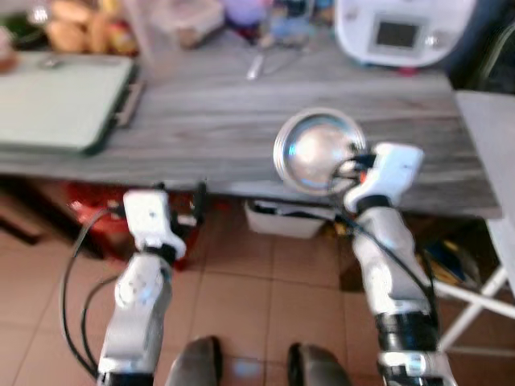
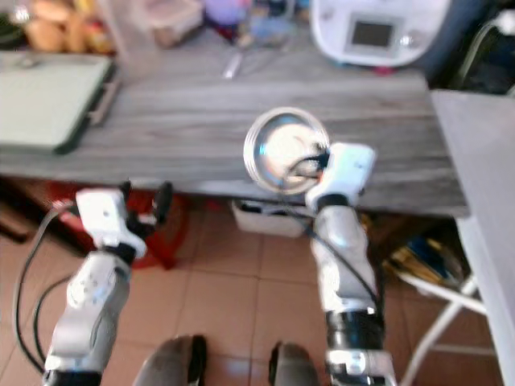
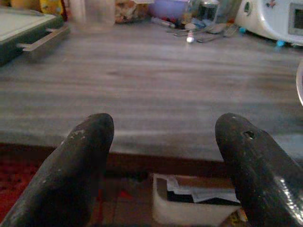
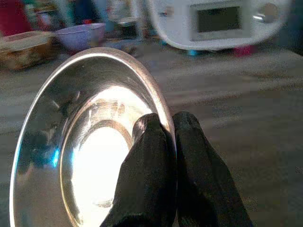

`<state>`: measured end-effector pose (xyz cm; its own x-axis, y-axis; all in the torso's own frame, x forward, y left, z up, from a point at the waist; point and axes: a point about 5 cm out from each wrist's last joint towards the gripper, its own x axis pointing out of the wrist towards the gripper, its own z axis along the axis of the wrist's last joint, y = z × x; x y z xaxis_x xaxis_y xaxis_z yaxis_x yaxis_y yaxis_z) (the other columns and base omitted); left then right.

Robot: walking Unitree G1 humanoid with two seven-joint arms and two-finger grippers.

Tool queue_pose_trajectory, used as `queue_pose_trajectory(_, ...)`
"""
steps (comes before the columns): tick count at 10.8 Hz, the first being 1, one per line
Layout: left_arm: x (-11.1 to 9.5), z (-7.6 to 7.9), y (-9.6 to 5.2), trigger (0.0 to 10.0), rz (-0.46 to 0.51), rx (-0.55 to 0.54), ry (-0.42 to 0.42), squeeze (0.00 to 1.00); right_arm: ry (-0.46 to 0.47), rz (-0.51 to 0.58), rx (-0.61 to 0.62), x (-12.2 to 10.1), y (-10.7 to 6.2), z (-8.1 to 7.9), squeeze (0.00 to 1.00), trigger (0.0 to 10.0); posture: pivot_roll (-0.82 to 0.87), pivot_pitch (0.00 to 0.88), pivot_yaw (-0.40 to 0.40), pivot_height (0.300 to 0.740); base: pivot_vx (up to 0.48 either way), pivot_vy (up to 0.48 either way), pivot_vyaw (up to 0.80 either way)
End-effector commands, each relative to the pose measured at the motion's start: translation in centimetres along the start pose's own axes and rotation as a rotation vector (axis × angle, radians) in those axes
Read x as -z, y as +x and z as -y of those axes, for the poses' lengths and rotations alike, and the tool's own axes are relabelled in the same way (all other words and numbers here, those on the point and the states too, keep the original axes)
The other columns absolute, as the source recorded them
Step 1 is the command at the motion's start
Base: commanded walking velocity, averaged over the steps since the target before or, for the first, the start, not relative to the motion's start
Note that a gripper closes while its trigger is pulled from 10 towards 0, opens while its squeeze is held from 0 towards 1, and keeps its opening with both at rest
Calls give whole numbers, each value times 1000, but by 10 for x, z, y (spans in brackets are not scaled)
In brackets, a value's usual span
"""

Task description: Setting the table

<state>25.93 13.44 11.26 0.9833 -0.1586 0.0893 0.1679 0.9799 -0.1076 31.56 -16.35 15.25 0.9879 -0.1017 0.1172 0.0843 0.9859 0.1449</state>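
Steel plate (image 1: 318,151), shiny and round, held at centre frame in the head views, over the near edge of the grey wooden table (image 1: 241,121). The right gripper (image 4: 169,135) has its two black fingers pinched together on the plate's rim, one finger inside the dish and one behind it, so the plate stands tilted and not flat. The left gripper (image 3: 163,142), lower left in the head views, hangs below the table edge with its fingers spread wide and nothing between them. At the upper left lies a green tray (image 1: 60,100); at the upper right stands a white appliance (image 1: 402,30); cutlery (image 1: 256,64) lies at the top centre, among blurred clutter.

Step in hand, as judged: carrying the plate to its place on the table. The next move calls for levelling the plate, lowering it onto bare wood well inside the edge, then parting the fingers.
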Motion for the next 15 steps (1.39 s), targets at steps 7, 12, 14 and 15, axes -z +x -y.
queue_pose_trajectory(7, -1, 2, -13, 10000, -38, 73, 44, 0, 197, -193, 169, 11, 23, 17, 0, 10000, -10, 195, 30, 740, 0, 0, 0)
queue_pose_trajectory(12, -2, 6, -12, 10000, -41, 113, 44, 0, 380, -329, 152, 12, 28, 7, 0, 10000, -17, 193, 31, 740, 0, 0, 0)
queue_pose_trajectory(14, -2, 7, -11, 10000, -40, 119, 44, 0, 392, -349, 140, 10, 26, 5, 0, 10000, -23, 190, 27, 740, 0, 0, 0)
queue_pose_trajectory(15, -2, 7, -10, 10000, -38, 123, 43, 0, 394, -353, 136, 9, 25, 5, 282, 10000, -25, 189, 26, 740, 0, 0, 0)
